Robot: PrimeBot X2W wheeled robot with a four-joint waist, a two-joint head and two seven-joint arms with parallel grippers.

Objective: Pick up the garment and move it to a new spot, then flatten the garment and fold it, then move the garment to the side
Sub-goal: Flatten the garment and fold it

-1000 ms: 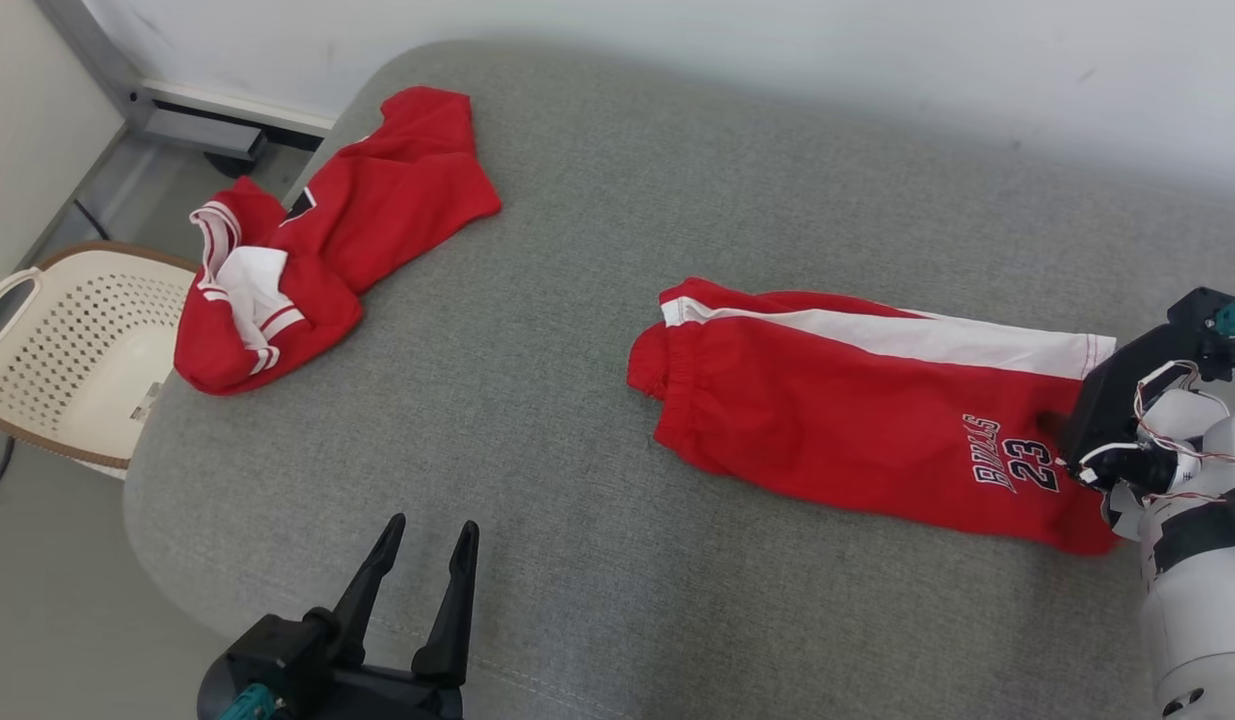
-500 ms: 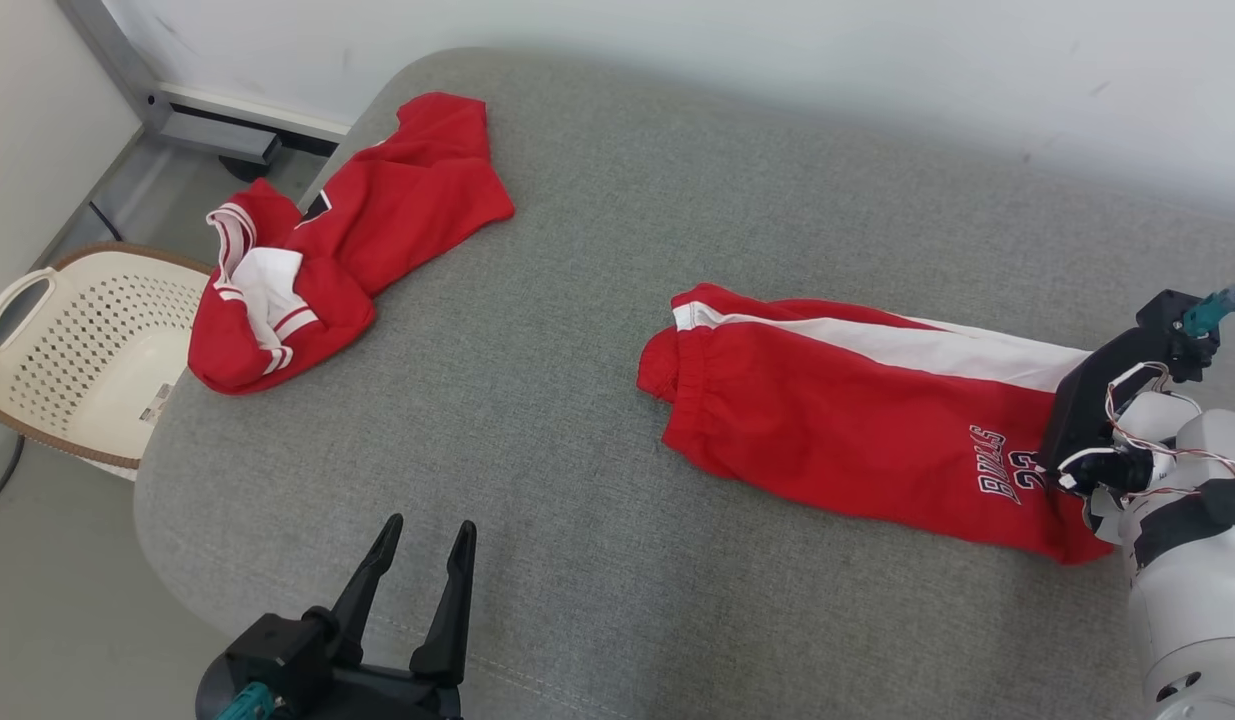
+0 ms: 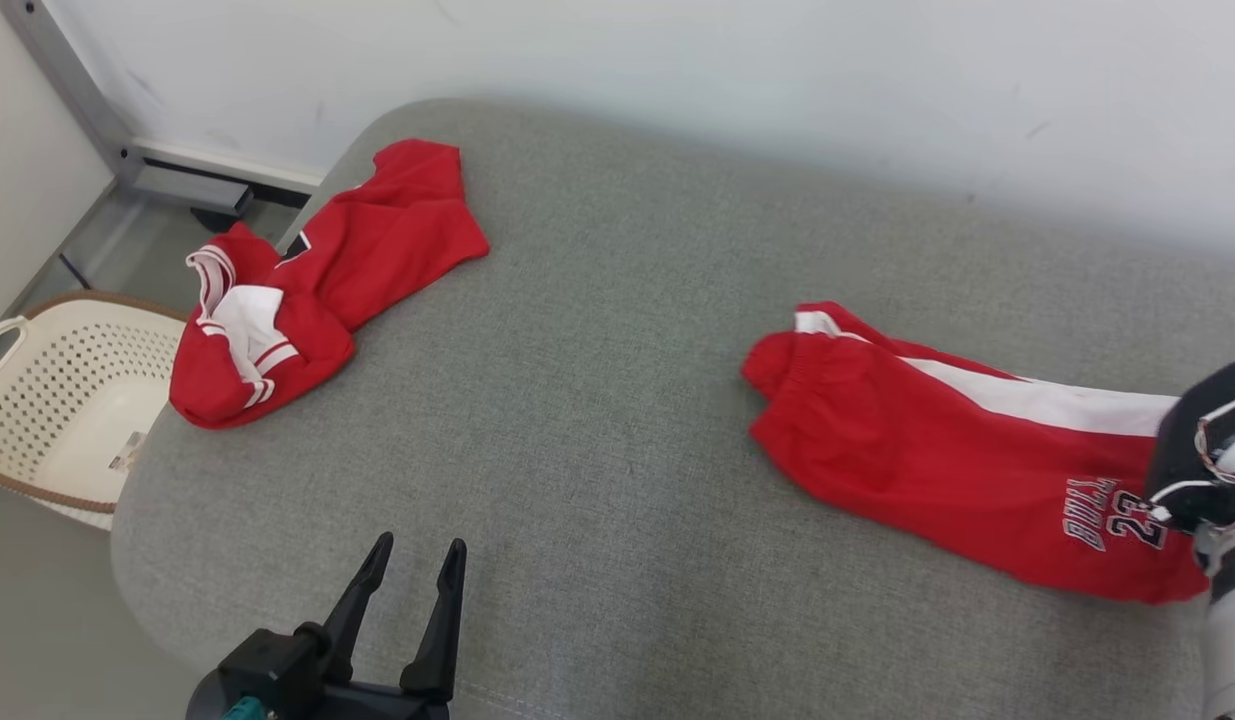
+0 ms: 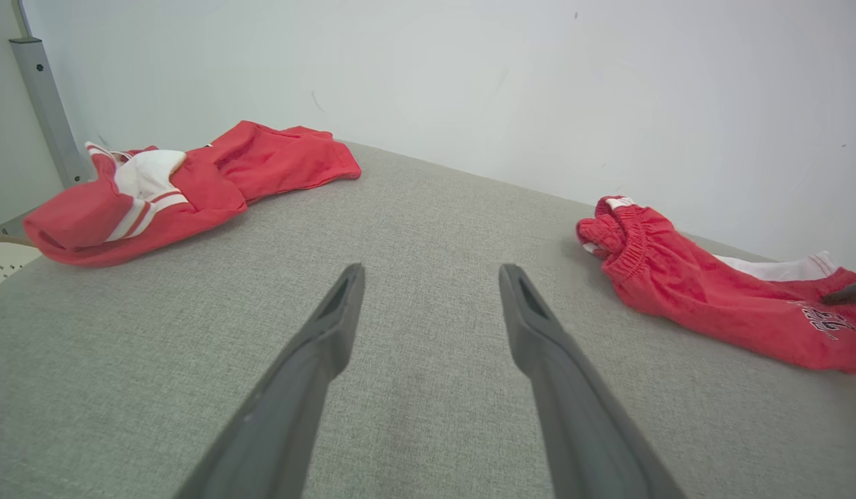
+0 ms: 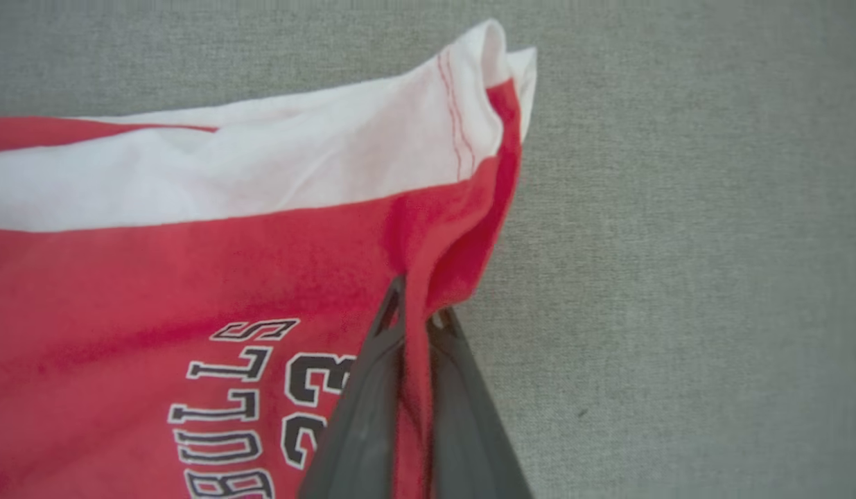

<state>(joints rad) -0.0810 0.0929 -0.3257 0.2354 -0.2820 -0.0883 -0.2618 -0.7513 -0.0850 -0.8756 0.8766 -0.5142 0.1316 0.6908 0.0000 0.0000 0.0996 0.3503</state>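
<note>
Basket (image 3: 67, 400), pale and perforated, at 9 o'clock, off the edge of grey padded surface (image 3: 597, 420). Red jersey (image 3: 377, 240) with white trim, crumpled, at 10 o'clock near the pad's rim. Left gripper (image 3: 419, 545) at 7 o'clock over bare pad, fingers spread wide, holding nothing. Red shorts (image 3: 927, 460) with white side stripe at 4 o'clock, lying on pad, waistband toward 9, hem toward 3, well apart from jersey. Right gripper (image 5: 417, 305) at 3 o'clock edge, fingers pressed together, pinching red hem fabric of shorts just beside the "23" print, below white stripe's corner. Small ridge of cloth gathered between the two fingers.
</note>
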